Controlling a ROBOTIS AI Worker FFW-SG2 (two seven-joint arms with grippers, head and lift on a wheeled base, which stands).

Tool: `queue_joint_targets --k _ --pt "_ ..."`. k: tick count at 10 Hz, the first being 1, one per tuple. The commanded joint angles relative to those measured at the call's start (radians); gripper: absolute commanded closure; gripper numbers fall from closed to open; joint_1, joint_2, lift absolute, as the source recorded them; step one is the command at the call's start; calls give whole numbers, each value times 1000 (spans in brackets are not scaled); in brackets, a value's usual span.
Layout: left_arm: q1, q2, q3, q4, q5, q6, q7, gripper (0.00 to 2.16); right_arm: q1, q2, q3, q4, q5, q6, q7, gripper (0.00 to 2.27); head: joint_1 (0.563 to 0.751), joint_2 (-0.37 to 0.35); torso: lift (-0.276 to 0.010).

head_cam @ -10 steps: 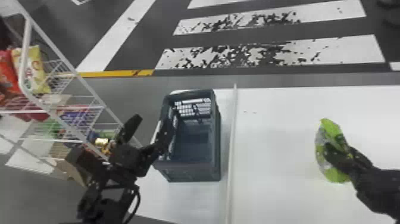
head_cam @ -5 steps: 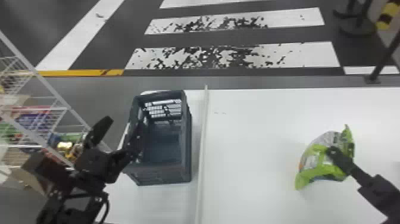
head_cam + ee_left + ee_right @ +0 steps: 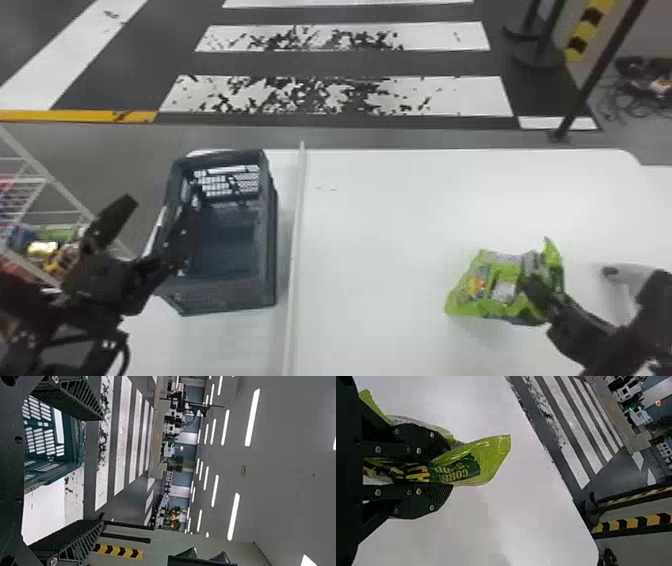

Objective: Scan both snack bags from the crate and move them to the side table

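Note:
In the head view my right gripper (image 3: 537,290) is shut on a green snack bag (image 3: 492,285), held over the white table right of the divider. The right wrist view has the gripper (image 3: 445,467) pinching the bag (image 3: 482,461) between both fingers, its crimped end sticking out past them. The dark crate (image 3: 227,295) stands at the left of the table, and its visible inside holds no bag. My left gripper (image 3: 142,235) is open at the crate's left side; in the left wrist view the gripper (image 3: 99,469) has its fingers wide apart, the crate (image 3: 77,441) beyond them.
A thin white divider (image 3: 295,240) runs along the white table (image 3: 380,260) just right of the crate. A wire rack (image 3: 55,185) with packaged goods stands at the far left. Dark barrier posts (image 3: 595,75) rise from the floor beyond the table's right back corner.
The head view has swung to the right, so crate and rack appear farther left. The green bag in my right gripper has turned and sits farther right of the crate. The left gripper stays open.

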Motion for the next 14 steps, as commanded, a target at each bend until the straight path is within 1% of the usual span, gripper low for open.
queue_joint_targets --k 1,2,3,4,6,7,8,9,10,11,12,13,14 --pt "-5 1 -10 3 0 0 0 70 7 -3 58 -42 127 65 -77 -2 695 72 -29" --pt "-8 1 -13 3 0 0 -2 70 1 -6 97 -44 205 81 -137 -2 695 67 -29" --pt "-8 1 -14 3 0 0 -6 70 -5 -6 114 -41 243 81 -185 -2 695 61 -29" --pt "-6 2 -14 3 0 0 -8 70 1 -8 118 -42 246 87 -194 -2 695 52 -29" --pt "-2 1 -14 2 2 0 -16 70 10 -10 146 -44 292 90 -258 -2 695 43 -29" --pt "0 1 -14 2 3 0 -20 70 15 -17 143 -55 295 68 -252 33 695 40 -29" --pt "1 1 -14 0 3 0 -20 70 28 -26 138 -82 294 44 -211 83 695 35 -29" --pt "3 -1 -14 -3 3 -3 -20 70 39 -28 127 -107 291 44 -109 103 695 38 -29" --pt "6 -3 -14 -8 3 -6 -20 70 42 -31 115 -119 283 47 10 103 695 59 -29" --pt "10 -3 -11 -11 2 -12 -20 70 42 -33 100 -119 282 41 173 103 695 89 -29" --pt "13 -4 -5 -14 2 -12 -20 70 39 -36 92 -110 295 -5 303 113 695 132 -29" --pt "21 -6 0 -18 2 -15 -20 70 36 -42 83 -88 305 -70 408 161 695 153 -29" --pt "26 -7 0 -24 2 -15 -22 70 33 -48 58 -62 303 -116 503 498 695 177 -29"
